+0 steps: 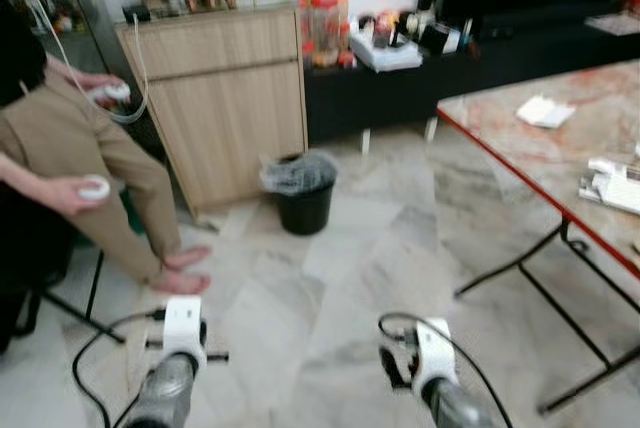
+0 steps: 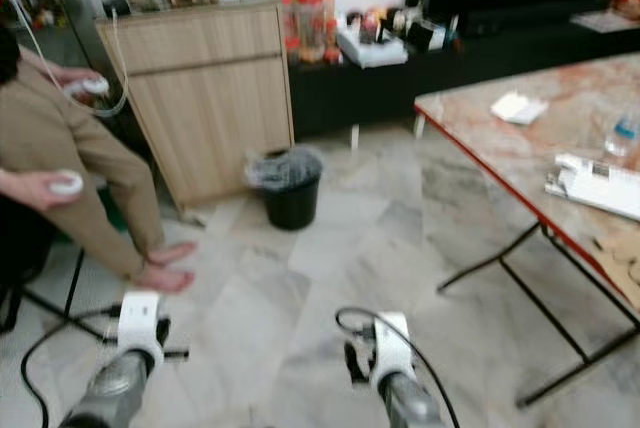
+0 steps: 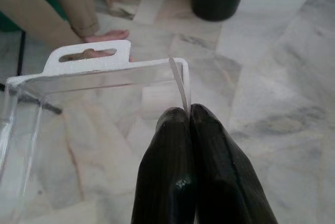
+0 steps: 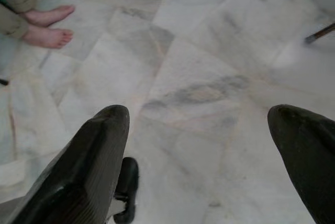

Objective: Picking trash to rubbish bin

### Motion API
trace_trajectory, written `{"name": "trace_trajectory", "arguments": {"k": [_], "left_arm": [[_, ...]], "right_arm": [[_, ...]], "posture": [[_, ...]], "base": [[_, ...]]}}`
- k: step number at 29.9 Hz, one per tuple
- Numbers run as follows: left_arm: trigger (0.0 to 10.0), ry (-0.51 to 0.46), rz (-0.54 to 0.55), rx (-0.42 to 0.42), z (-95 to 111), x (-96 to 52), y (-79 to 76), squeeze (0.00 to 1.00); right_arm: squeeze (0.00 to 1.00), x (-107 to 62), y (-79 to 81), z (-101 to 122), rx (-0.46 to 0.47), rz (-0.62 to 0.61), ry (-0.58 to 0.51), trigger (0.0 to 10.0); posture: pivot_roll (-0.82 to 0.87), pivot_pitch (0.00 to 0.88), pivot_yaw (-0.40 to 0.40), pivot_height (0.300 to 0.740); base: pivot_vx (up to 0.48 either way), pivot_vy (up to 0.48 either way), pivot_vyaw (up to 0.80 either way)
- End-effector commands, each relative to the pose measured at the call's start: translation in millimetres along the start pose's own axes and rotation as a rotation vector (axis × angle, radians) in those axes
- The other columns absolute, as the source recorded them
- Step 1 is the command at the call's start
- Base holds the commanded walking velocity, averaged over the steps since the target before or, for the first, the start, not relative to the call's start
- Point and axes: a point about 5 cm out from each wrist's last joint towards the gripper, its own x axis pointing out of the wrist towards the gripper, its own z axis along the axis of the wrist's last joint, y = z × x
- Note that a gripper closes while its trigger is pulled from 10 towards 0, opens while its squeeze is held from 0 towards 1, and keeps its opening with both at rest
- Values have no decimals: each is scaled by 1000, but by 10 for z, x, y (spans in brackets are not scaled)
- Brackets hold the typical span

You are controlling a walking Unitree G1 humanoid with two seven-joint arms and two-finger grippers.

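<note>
The left end effector point(image 3: 187, 116) is pinched tight on the edge of a clear plastic blister pack point(image 3: 89, 85), held above the marble floor point(image 1: 330, 298). The right end effector point(image 4: 199, 130) hangs wide apart over the floor, holding nothing. Farther off stands the black rubbish bin point(image 1: 301, 192), lined with a bag, beside a wooden cabinet point(image 1: 220, 98). A seated person point(image 1: 90, 158) is at far left; a worktop point(image 1: 560, 158) at right.

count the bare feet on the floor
2. Both belong to the seated person at the robot's left: one foot nearer the wooden cabinet, the other foot just beside it, closer to the robot. They also show in the right wrist view.
</note>
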Motion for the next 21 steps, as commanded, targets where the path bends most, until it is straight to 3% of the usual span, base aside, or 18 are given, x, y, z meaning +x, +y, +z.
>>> {"name": "trace_trajectory", "arguments": {"k": [1,8,21], "left_arm": [[10000,-13,-19,-4,10,2,-42,0],[10000,11,-10,12,-34,-10,-15,0],[10000,132,51,0,-320,-120,84,0]], "right_arm": [[0,-2,-23,4,11,-9,1,10000],[0,-4,-14,-17,22,-10,9,10000],[0,-55,-30,-203,18,-28,74,10000]], "posture": [[33,0,22,740],[34,0,27,740],[38,0,27,740]], "base": [[0,0,0],[38,0,0],[413,0,0]]}}
